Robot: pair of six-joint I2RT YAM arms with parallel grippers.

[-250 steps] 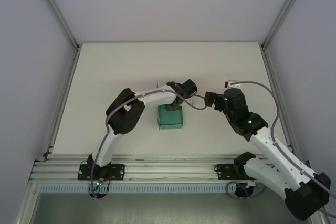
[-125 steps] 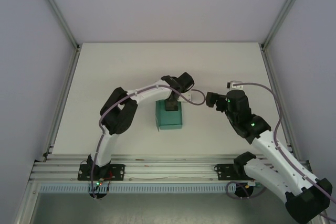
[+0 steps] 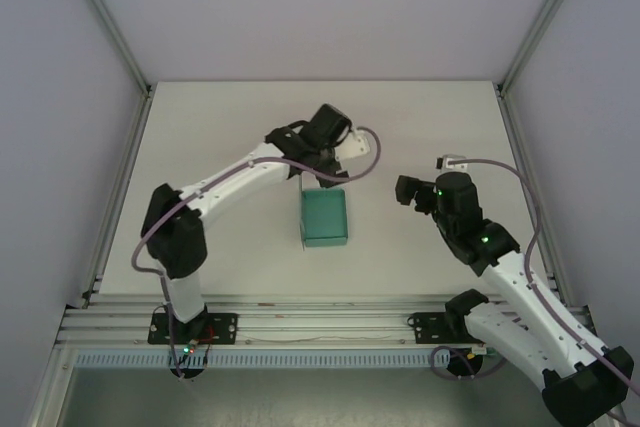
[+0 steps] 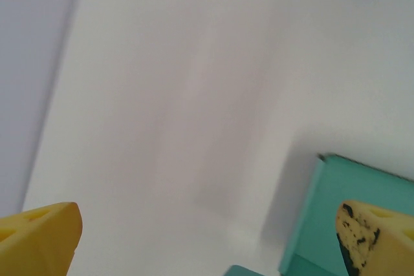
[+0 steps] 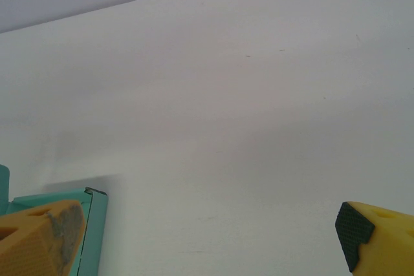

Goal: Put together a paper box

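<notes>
The paper box (image 3: 325, 217) is seen lying on the table (image 3: 200, 127) near its middle, as a small teal rectangle. The left gripper (image 4: 207, 240) is held at the box's far edge, its jaws spread wide with nothing between them. In the left wrist view, 1 yellow finger (image 4: 375, 237) is seen in front of the box's corner. The right gripper (image 5: 207, 237) is held to the box's right, apart from it, likewise spread wide and empty.
</notes>
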